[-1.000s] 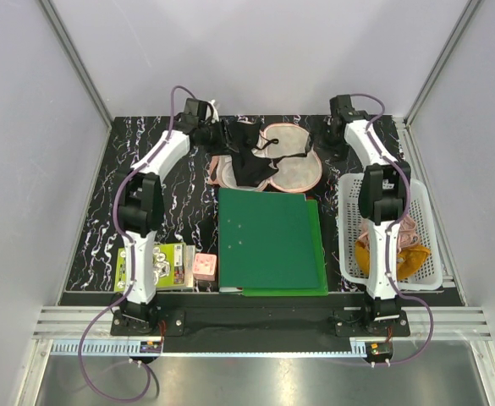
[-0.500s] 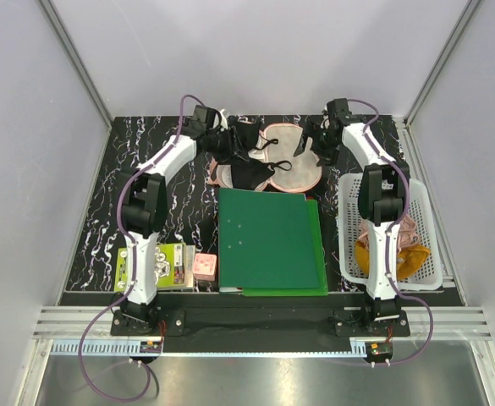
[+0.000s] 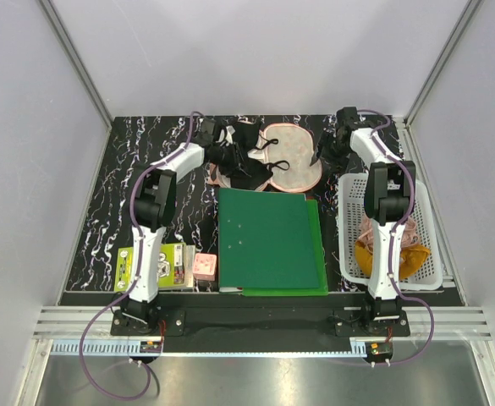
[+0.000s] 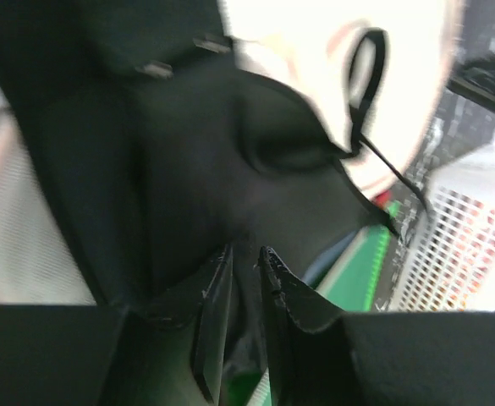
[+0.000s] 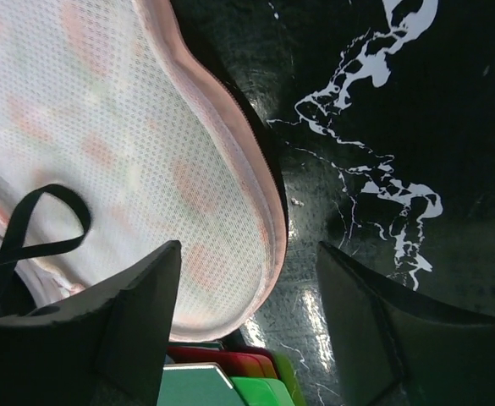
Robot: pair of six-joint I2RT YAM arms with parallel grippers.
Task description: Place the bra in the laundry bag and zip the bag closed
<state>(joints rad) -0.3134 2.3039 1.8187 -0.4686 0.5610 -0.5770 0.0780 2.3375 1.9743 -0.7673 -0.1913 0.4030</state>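
Left hand (image 4: 244,254) moved right, one bra (image 4: 205,161)

The left arm (image 3: 144,258) and right arm (image 3: 383,254) wear white shells with black joints (bases black too). A purple cable (image 3: 80,359) runs along each; the fingers (image 4: 298,309) are matte black.

The bra (image 4: 230,169) is seen as matt black cloth, soft and creased. The inside of the laundry bag (image 5: 103,152) is made of pale fine mesh and is edged with a smooth pink binding. The table (image 5: 382,127) is glossy, black with white marble veins. At 3 o'clock on it, the basket (image 3: 349,227) is of white plastic lattice. At 6 o'clock, the green folders (image 3: 268,241) are seen as smooth.
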